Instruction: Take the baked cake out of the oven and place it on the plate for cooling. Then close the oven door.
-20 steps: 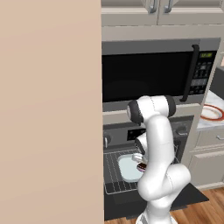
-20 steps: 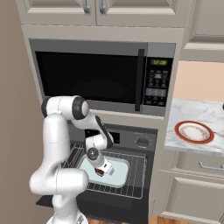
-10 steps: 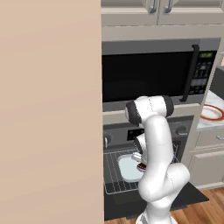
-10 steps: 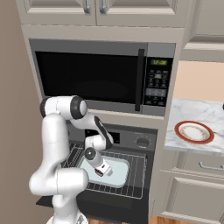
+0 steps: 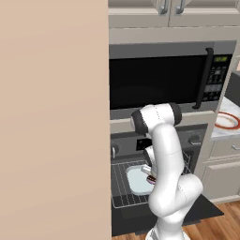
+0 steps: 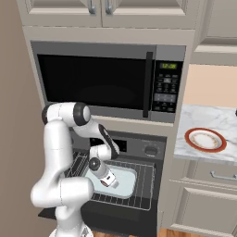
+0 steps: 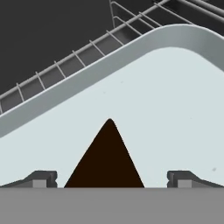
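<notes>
Over the pulled-out oven rack (image 6: 139, 187), the gripper (image 7: 109, 179) hangs low above the pale tray (image 7: 166, 113), jaws spread wide, nothing held. In the hand view the cake (image 7: 106, 159) is a dark wedge right between the two fingertips (image 7: 41, 178), sitting on the tray floor. In the right base view the gripper (image 6: 109, 180) is over the tray (image 6: 124, 178) middle. The oven door (image 5: 206, 211) is dropped flat, open. The plate (image 6: 206, 139) waits on the marble counter (image 6: 217, 122) to the right, well apart from the oven (image 6: 143, 150), below the microwave (image 6: 106, 81) level.

Judgement: pre-grasp, cake not yet picked, most of the task left.

Risks from here:
- Cake is a wedge; jaws closing on sloped sides could squeeze it out forward or up. Looks soft, so a hard clamp likely crushes it.
- Can't tell from these views how close the tips are to the tray floor. Too low and they scrape the tray and shove it on the rack; too high and they pinch only the thin top.
- Tray wall and rack wires are near; a sideways exit could snag.
- Long swing to the plate: a weak grip drops the cake.
- Door is low, near the arm's base; closing it needs care.
</notes>
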{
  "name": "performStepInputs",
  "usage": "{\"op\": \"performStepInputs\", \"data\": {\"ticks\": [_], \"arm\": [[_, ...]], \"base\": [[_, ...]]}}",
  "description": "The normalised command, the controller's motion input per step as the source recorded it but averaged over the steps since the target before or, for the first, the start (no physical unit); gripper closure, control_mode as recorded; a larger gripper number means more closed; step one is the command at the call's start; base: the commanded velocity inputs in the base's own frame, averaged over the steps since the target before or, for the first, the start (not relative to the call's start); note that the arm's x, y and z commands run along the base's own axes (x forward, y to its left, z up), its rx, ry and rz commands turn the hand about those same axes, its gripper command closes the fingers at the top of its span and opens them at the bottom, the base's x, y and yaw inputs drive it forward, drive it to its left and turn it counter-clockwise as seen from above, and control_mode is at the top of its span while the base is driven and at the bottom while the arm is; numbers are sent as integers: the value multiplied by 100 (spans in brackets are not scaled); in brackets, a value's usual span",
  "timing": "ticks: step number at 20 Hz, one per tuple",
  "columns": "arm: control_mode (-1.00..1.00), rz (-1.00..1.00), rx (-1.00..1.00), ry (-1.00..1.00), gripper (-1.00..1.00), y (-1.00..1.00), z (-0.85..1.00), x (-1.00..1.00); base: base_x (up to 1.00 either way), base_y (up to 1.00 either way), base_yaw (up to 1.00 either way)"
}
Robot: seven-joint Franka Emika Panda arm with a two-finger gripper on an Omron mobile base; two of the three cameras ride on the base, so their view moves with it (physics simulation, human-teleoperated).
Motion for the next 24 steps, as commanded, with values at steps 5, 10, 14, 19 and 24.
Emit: {"op": "performStepInputs", "data": {"ticks": [5,10,14,19,24], "arm": [[-100,-2,0,0,-100,1,0,1],[-100,-2,0,0,-100,11,0,0],[-100,-1,0,0,-100,19,0,7],[-100,-1,0,0,-100,7,0,13],[-100,-2,0,0,-100,0,-4,4]], "base": [[0,0,0],[0,0,0],[0,0,0],[0,0,0],[0,0,0]]}}
